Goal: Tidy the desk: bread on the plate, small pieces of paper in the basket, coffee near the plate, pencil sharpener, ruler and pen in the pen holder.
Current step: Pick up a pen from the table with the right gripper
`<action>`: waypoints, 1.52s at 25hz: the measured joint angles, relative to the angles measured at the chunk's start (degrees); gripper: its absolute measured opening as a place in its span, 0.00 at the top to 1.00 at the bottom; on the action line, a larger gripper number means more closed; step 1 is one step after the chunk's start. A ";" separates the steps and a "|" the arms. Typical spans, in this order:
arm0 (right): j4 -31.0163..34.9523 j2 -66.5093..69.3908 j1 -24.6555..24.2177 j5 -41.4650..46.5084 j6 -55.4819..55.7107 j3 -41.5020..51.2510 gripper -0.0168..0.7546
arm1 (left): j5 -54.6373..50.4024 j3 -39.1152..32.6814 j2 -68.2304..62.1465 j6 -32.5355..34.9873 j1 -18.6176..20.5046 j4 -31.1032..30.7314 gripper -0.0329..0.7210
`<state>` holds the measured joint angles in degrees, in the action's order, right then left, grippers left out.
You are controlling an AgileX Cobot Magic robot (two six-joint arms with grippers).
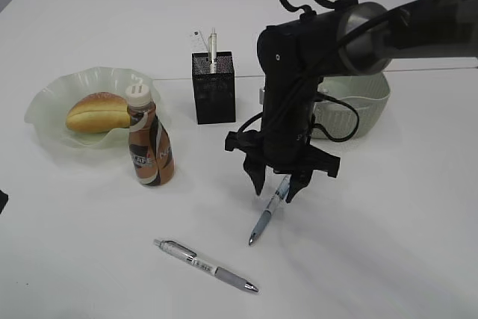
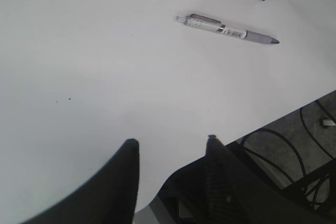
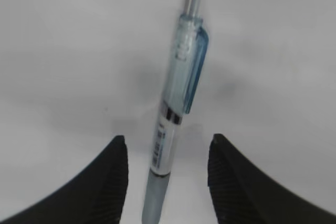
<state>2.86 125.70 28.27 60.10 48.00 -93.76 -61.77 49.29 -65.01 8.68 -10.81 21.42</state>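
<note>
White desk: coffee label lettering unreadable.

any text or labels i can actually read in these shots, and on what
Nothing reads clearly.
coffee bottle: label lettering, too blurred to read.
blue-clip pen: printed barrel band, too blurred.
grey-grip pen: dark print on the barrel, too small.
ruler in the pen holder: markings, too small.
</note>
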 joint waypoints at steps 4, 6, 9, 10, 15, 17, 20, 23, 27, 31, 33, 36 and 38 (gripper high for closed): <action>0.29 0.56 -1.04 -1.78 2.54 0.00 0.50 | 0.00 0.00 0.00 0.00 0.00 0.00 0.55; 0.29 0.62 -1.14 -3.19 3.84 0.00 0.50 | 0.00 0.00 0.00 0.00 0.00 0.00 0.55; 0.29 1.17 -1.14 -4.49 6.10 0.00 0.50 | 0.10 0.00 0.00 0.00 0.00 0.00 0.55; 0.29 1.41 -1.14 -4.57 6.85 0.00 0.50 | 0.10 0.00 0.00 0.00 0.00 0.00 0.55; -0.18 2.55 -1.14 -4.93 7.83 0.00 0.50 | 0.21 0.00 0.00 0.15 0.00 0.00 0.55; -0.28 2.96 -1.16 -4.93 7.96 0.00 0.50 | 0.21 0.00 0.00 0.13 0.00 0.00 0.55; -0.31 3.32 -1.16 -4.98 7.96 0.00 0.50 | 0.31 0.00 0.00 0.13 0.00 -0.09 0.55; -0.31 3.42 -1.16 -4.98 7.96 0.00 0.50 | 0.66 0.00 0.00 0.13 0.00 -0.09 0.55; -0.31 3.42 -1.16 -4.86 7.96 0.00 0.55 | 1.55 0.00 0.00 0.13 0.00 -0.09 0.55; -0.19 3.42 -1.16 -4.62 7.96 0.00 0.74 | 1.55 0.00 0.00 0.13 0.00 -0.09 0.55; -0.09 3.42 -1.16 -4.26 7.57 0.00 0.82 | 1.63 0.00 0.00 0.13 0.00 -0.09 0.55; 0.95 3.42 -1.26 -4.26 4.41 0.00 0.87 | 1.63 0.00 0.00 0.13 0.00 -0.09 0.55; 1.94 3.42 -1.26 -4.26 1.49 -0.22 0.88 | 1.77 0.00 0.00 0.13 0.00 -0.09 0.55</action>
<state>4.80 129.12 27.02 55.83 49.49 -93.98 -60.00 49.29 -65.01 8.82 -10.81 21.33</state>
